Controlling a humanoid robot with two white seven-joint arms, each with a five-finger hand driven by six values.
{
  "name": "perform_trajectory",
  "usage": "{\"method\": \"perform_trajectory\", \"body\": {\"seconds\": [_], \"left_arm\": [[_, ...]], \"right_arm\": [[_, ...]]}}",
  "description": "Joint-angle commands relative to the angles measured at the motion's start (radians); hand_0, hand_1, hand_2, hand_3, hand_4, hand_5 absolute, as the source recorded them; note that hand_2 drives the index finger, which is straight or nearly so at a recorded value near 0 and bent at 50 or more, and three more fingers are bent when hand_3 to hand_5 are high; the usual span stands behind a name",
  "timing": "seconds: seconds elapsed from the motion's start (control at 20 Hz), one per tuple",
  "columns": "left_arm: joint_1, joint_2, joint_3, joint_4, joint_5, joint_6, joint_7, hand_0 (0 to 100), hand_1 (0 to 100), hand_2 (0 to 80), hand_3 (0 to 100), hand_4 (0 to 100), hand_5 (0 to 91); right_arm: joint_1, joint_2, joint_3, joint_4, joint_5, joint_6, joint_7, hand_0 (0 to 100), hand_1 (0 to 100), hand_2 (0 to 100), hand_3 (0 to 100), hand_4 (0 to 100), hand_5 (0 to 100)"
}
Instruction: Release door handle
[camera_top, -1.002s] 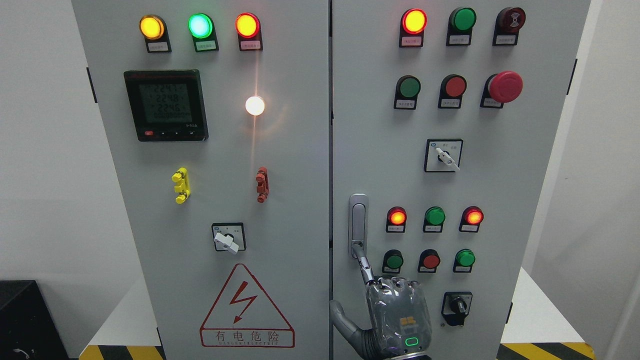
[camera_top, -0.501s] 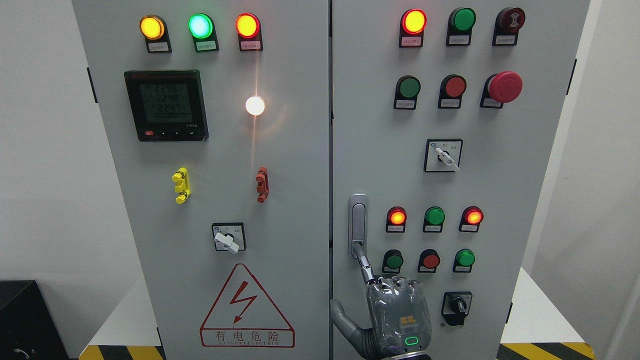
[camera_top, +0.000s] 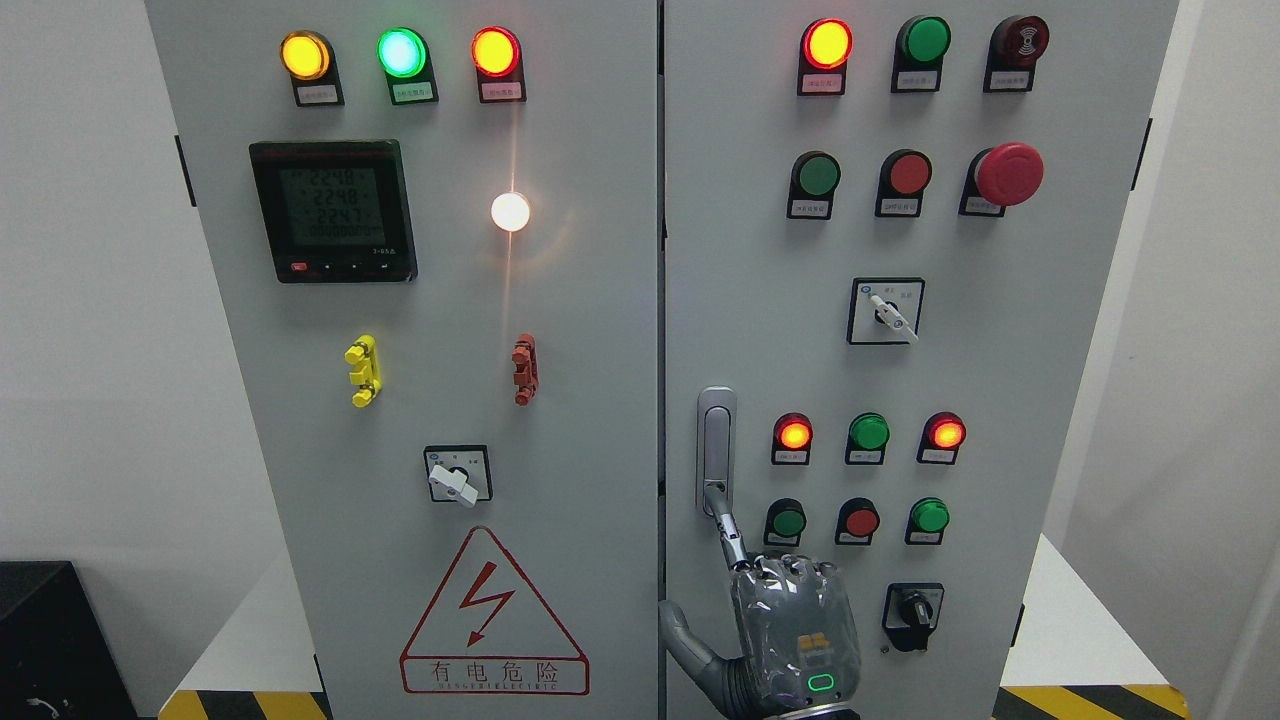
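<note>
Touching the lower end of the door handle (camera_top: 716, 450), low on the cabinet's right-hand door, the right hand (camera_top: 795, 630) has its index fingertip (camera_top: 716, 499) extended and the other fingers curled; nothing is gripped. Risk: in my judgement, withdrawing sideways could snag the handle or brush the green button (camera_top: 788, 522) just beside. Legible writing: 有电危险 on the warning sign (camera_top: 494, 620); meter (camera_top: 332, 209) digits 2248, 2247.
</note>
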Motion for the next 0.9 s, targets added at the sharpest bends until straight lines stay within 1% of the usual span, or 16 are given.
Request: {"method": "perform_trajectory", "body": {"seconds": [0.0, 0.85], "left_arm": [[-0.028, 0.0, 0.0, 0.029, 0.0, 0.0, 0.001, 12, 56, 0.0, 0, 0, 0.0], [-0.026, 0.0, 0.0, 0.029, 0.0, 0.0, 0.001, 12, 56, 0.0, 0, 0, 0.0]], "right_arm": [[0.0, -0.002, -0.001, 0.02, 0.0, 0.001, 0.013, 29, 25, 2, 100, 100, 100], [0.003, 0.0, -0.002, 0.037, 0.0, 0.001, 0.016, 29, 25, 4, 100, 100, 100]]}}
